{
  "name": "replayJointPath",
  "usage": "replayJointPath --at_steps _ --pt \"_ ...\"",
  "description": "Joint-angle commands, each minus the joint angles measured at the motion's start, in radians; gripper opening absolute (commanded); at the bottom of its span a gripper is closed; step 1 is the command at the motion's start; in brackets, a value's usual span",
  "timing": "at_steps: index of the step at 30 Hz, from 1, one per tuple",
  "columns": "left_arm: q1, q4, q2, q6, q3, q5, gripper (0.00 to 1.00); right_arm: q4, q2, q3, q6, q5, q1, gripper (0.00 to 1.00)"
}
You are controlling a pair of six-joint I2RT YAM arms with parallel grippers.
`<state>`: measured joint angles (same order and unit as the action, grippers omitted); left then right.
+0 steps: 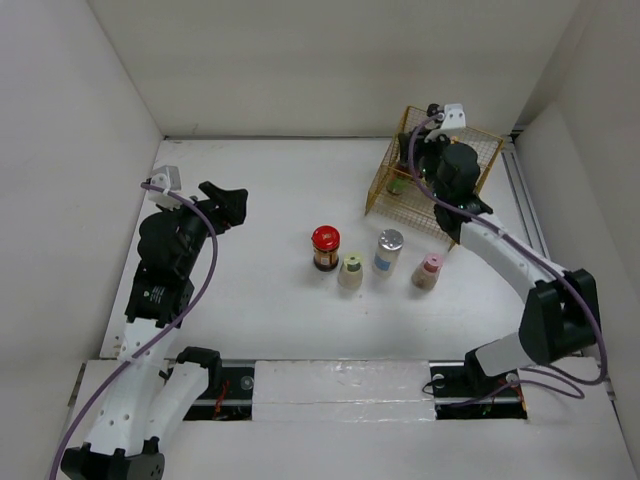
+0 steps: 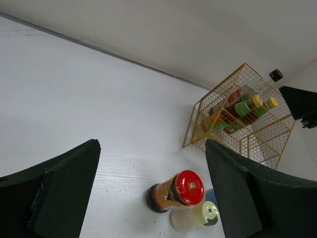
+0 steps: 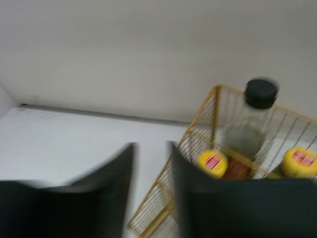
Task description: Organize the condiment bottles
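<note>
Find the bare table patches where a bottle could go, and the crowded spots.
Bare: between the left arm and the red-lidded jar; the back strip left of the basket; the near strip before the shakers. Crowded: jar and shakers bunched mid-table, and the basket under the right arm.

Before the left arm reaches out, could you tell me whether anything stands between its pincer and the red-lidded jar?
Nothing visible does: only bare table separates the open left pincer from the red-lidded jar.
</note>
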<state>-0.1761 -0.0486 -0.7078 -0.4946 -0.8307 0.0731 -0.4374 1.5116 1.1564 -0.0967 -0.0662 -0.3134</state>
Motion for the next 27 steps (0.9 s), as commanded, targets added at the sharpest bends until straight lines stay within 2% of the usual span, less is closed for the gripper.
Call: replayJointPath --at_steps 1,2,3,5,6,7,8,9,10,11,13,15,19,20,21,24,27 --pt "0.004 0.047 0.013 0.014 -0.01 0.024 0.81 -0.044 -0.074 -0.139 -0.046 -0.09 -0.082 0.21" --pt "0.004 0.047 0.013 0.014 -0.001 0.033 0.79 -0.044 -0.111 -0.176 -0.078 -0.11 -0.102 0.05" --pt "0.004 0.056 0.013 0.014 -0.001 0.046 0.73 -0.058 -0.128 -0.211 -0.089 -0.151 -0.122 0.0" --pt "0.004 0.056 0.013 0.014 -0.001 0.06 0.64 -0.049 -0.186 -0.3 -0.1 -0.208 -0.186 0.03" --pt "0.004 0.056 0.013 0.014 -0.001 0.06 0.58 -0.032 -0.209 -0.32 -0.1 -0.24 -0.206 0.11" --pt "0.004 0.065 0.013 0.014 -0.001 0.06 0.51 -0.009 -0.232 -0.339 -0.109 -0.285 -0.225 0.24" --pt "0.004 0.066 0.013 0.014 -0.001 0.06 0.47 0.04 -0.255 -0.352 -0.109 -0.299 -0.251 0.58" --pt "0.004 0.066 0.004 0.014 -0.001 0.073 0.43 0.077 -0.296 -0.362 -0.129 -0.31 -0.26 0.74" --pt "0.004 0.066 0.004 0.014 -0.001 0.089 0.39 0.119 -0.313 -0.362 -0.129 -0.31 -0.26 0.84" --pt "0.004 0.066 0.004 0.025 -0.001 0.09 0.36 0.162 -0.329 -0.371 -0.141 -0.31 -0.271 0.91" --pt "0.004 0.066 -0.005 0.025 -0.001 0.1 0.32 0.261 -0.367 -0.38 -0.141 -0.271 -0.28 0.98" --pt "0.004 0.066 -0.016 0.034 -0.001 0.1 0.32 0.33 -0.395 -0.406 -0.141 -0.25 -0.308 1.0" --pt "0.004 0.066 -0.016 0.034 -0.001 0.091 0.55 0.414 -0.456 -0.439 -0.172 -0.262 -0.328 1.0" --pt "0.004 0.066 -0.016 0.034 -0.01 0.091 0.63 0.426 -0.456 -0.439 -0.172 -0.262 -0.328 1.0" --pt "0.004 0.066 -0.016 0.034 -0.01 0.091 0.66 0.437 -0.456 -0.439 -0.172 -0.251 -0.328 1.0" --pt "0.004 0.066 -0.016 0.034 -0.01 0.102 0.7 0.474 -0.429 -0.426 -0.181 -0.19 -0.328 1.0" --pt "0.004 0.066 -0.016 0.034 -0.01 0.102 0.7 0.514 -0.389 -0.402 -0.19 -0.19 -0.328 0.98"
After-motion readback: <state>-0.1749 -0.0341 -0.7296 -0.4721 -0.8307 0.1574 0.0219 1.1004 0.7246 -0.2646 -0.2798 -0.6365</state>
